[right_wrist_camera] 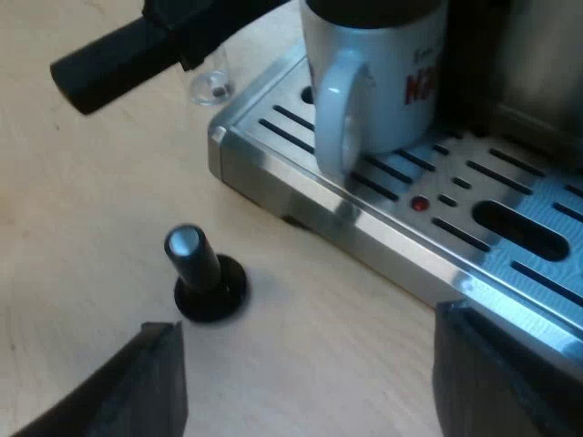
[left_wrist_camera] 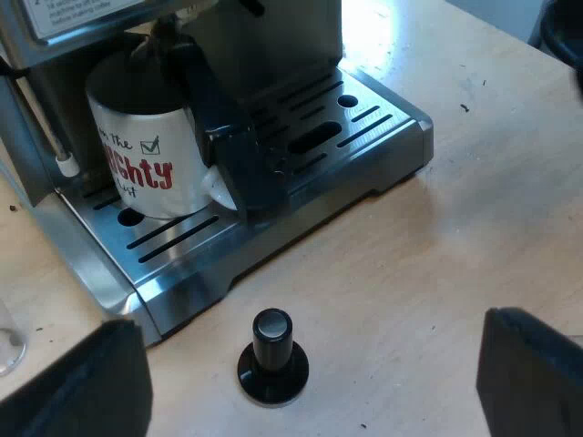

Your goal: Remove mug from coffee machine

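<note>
The mug point(left_wrist_camera: 137, 155), white with red lettering, stands upright on the slotted drip tray point(left_wrist_camera: 364, 118) of the espresso machine point(left_wrist_camera: 273, 36), under its front; we judge that the removal has not yet begun. Our left gripper point(left_wrist_camera: 310, 337) hangs over the worktop point(left_wrist_camera: 455, 228) above the tamper point(left_wrist_camera: 273, 355) with the black knob, its jaws spread wide and holding nothing. Our right gripper point(right_wrist_camera: 305, 323) is likewise wide open and empty. It is still away from the tray's front edge and faces the mug's handle point(right_wrist_camera: 332, 114), from which it is clearly apart.

A dark handle point(left_wrist_camera: 232, 146), apparently that of the holder locked into the machine, juts out above the mug.

Hazards, as we judge them:
- **Lift:** a straight lift could knock the rim against that dark handle, so the mug must first slide outward.
- **Slide:** the mug's foot may catch in the tray's slots and tilt. The inside looks dark, and we cannot tell whether it holds coffee; if it does, a tilt would spill it.
- **Grip:** closing on the curved handle alone could let the mug swing.
- **Landing area:** the tamper and the measuring glass point(right_wrist_camera: 214, 86) stand near the tray's corner and could be struck.
</note>
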Action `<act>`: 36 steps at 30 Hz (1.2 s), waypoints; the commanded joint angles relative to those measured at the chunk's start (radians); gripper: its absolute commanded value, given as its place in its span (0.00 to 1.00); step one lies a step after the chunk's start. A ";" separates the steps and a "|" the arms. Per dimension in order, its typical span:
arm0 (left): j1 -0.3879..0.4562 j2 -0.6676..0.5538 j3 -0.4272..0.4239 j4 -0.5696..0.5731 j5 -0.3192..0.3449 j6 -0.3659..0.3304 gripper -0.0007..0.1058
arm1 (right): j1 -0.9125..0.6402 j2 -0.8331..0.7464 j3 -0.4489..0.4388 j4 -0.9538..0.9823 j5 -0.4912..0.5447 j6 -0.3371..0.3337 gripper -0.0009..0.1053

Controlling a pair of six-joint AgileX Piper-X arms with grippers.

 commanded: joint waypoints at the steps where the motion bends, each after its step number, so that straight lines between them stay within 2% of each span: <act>1: -0.003 0.000 -0.009 -0.013 0.006 0.004 0.82 | 0.002 0.044 -0.013 -0.070 0.009 0.033 0.57; 6: -0.003 0.000 -0.009 -0.056 0.006 0.004 0.82 | 0.002 0.146 -0.013 -0.160 0.009 0.078 0.57; 18: -0.003 0.000 -0.009 -0.048 0.006 0.004 0.82 | 0.002 0.331 -0.013 -0.397 0.009 0.098 0.57; 30: -0.003 0.000 -0.009 -0.048 0.006 0.004 0.82 | 0.002 0.468 -0.013 -0.527 0.014 0.106 0.57; 31: -0.003 0.000 -0.009 -0.048 0.006 0.004 0.82 | 0.002 0.542 -0.013 -0.615 0.014 0.139 0.57; 36: -0.003 0.000 -0.009 -0.048 0.006 0.004 0.82 | 0.002 0.613 -0.013 -0.701 0.028 0.169 0.57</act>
